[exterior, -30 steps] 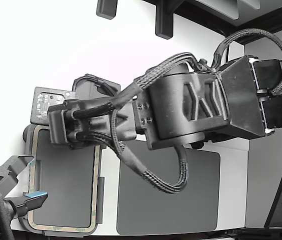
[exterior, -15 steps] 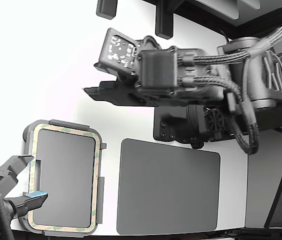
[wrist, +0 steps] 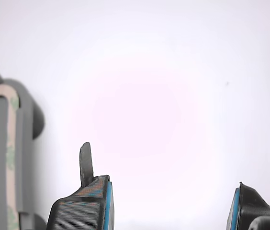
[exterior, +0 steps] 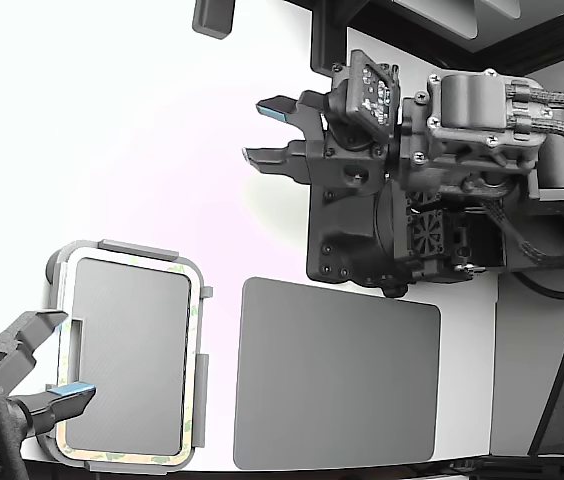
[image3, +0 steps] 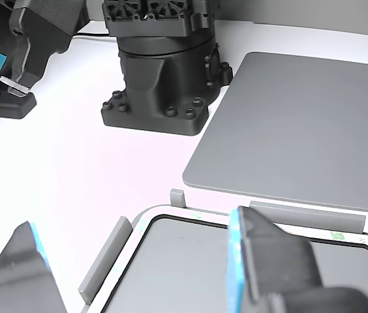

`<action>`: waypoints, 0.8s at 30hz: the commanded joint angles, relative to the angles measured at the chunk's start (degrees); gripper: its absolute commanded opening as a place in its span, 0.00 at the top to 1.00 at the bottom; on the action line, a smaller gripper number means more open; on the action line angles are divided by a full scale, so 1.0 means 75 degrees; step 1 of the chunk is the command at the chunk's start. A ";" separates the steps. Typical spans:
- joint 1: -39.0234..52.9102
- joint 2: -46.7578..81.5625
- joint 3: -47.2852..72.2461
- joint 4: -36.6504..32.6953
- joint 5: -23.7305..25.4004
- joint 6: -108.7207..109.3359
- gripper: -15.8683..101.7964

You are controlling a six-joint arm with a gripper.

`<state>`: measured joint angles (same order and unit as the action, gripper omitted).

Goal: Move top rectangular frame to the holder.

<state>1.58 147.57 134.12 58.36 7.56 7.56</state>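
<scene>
In your wrist view the gripper (wrist: 171,201) has its two blue-lined fingers spread well apart, with only bare white table (wrist: 173,96) between them. One fingertip (wrist: 85,164) sticks up as a thin dark tab. Nothing is held.

Past that finger, at the edge of the wrist view, you see a corner of the holder (wrist: 27,124) with the top rectangular frame (wrist: 11,143) lying on it, a beige strip with green mottling running round a grey centre.

In the exterior view the frame (exterior: 198,330) lies flat in the light grey holder (exterior: 137,250) at the lower part of the exterior view's left, inside the raised tabs. Just beside it, toward the exterior view's right, lies the dark grey pad (exterior: 337,375), apart from the holder by a strip of table.

Farther back, the gripper (exterior: 267,130) hangs above open table, well apart from the holder, its jaws pointing to the exterior view's left. Behind it stands the black arm base (exterior: 347,235), close to the pad's far edge.

A second gripper (exterior: 62,395) with a blue pad reaches over the holder's lower corner.
</scene>
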 commanded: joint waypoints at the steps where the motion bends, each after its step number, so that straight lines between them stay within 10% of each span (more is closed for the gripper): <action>1: -0.0141 0.0973 0.0480 -0.0129 0.0070 -0.0047 0.02; 24: -0.0188 0.2895 0.2273 -0.0387 -0.0070 -0.0129 0.02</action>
<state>0.88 168.05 152.49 55.90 6.94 6.50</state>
